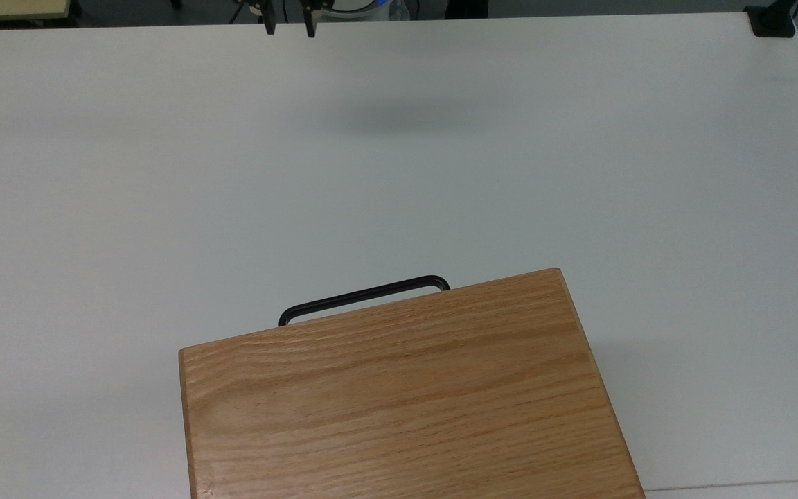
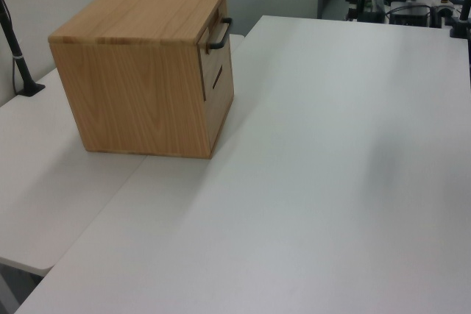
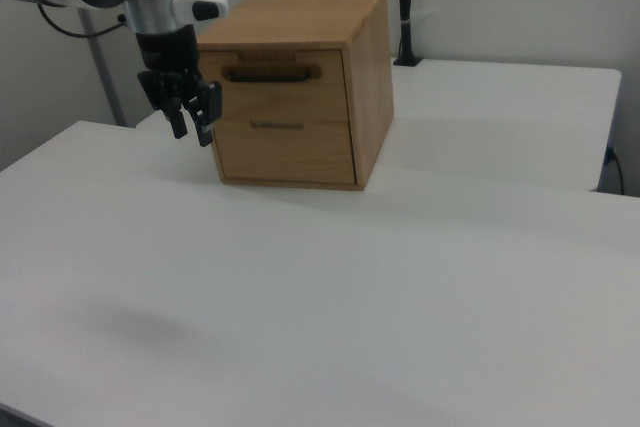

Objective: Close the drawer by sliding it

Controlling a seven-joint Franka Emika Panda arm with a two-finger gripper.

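Note:
The drawer (image 3: 320, 90) is the upper front panel of an oak cabinet (image 3: 368, 57), and it sits flush with the casing. Its black bar handle (image 3: 270, 73) sticks out from the front. From the top view the handle (image 1: 364, 298) pokes out past the cabinet top (image 1: 399, 395). The left view has the drawer (image 2: 223, 55) and handle (image 2: 219, 34) on the cabinet's right face. My gripper (image 1: 289, 24) hangs open at the table's far edge, well away from the handle, holding nothing. In the right view the gripper (image 3: 194, 123) hovers above the table, left of the cabinet.
A lower drawer (image 3: 290, 157) with a slot pull sits under the upper one. A black post (image 2: 16, 42) stands on the table behind the cabinet, the same post (image 3: 404, 7) in the right view. The white table (image 1: 440, 173) stretches wide in front of the cabinet.

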